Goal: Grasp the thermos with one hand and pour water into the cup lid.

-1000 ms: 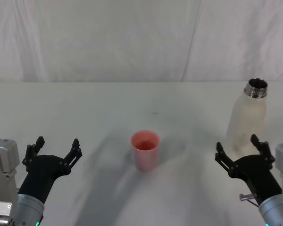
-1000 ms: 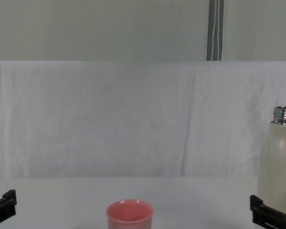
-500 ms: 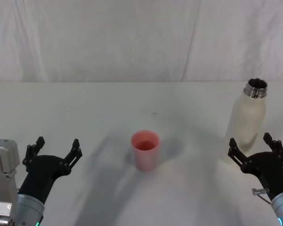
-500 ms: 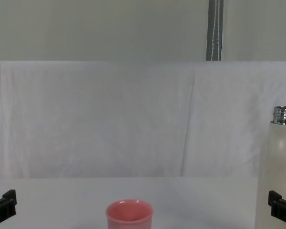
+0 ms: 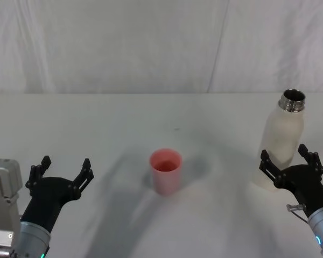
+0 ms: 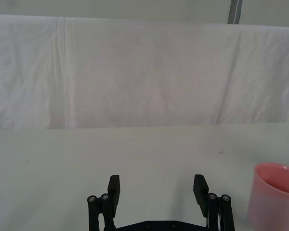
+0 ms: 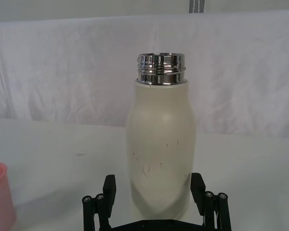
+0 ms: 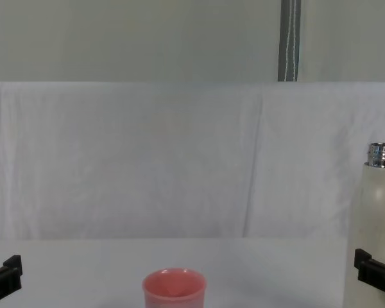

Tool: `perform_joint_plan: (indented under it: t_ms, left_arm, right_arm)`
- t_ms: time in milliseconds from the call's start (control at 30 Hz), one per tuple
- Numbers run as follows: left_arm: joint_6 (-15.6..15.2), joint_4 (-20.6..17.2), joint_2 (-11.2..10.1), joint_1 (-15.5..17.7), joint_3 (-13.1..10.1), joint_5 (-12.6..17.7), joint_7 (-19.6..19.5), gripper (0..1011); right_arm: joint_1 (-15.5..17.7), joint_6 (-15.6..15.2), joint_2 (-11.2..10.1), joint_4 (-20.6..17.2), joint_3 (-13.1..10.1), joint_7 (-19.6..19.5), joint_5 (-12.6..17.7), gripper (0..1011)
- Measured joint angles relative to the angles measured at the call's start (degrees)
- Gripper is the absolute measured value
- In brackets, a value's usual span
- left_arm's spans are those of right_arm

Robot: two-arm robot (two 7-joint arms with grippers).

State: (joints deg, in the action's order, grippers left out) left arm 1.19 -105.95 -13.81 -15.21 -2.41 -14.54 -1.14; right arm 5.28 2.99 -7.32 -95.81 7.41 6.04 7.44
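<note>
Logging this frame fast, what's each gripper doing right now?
Left gripper: open, holding nothing.
Right gripper: open, fingers just short of the thermos, not gripping it.

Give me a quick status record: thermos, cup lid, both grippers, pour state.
thermos: upright on the table's right side, cap off, steel neck open
cup lid: upright at table centre, apart from the thermos
right gripper: jaws open just short of the thermos's lower body, not closed on it
left gripper: open, idle left of the cup lid
pour: not started
</note>
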Motion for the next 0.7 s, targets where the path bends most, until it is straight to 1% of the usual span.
perform_joint_plan:
  t_ms: [700]
  left_arm:
    - [0.00, 0.00, 0.00, 0.00, 0.00, 0.00, 0.00, 1001]
  right_arm:
    - [-3.35, 0.69, 1.20, 3.92, -0.74, 1.40, -0.06, 1000]
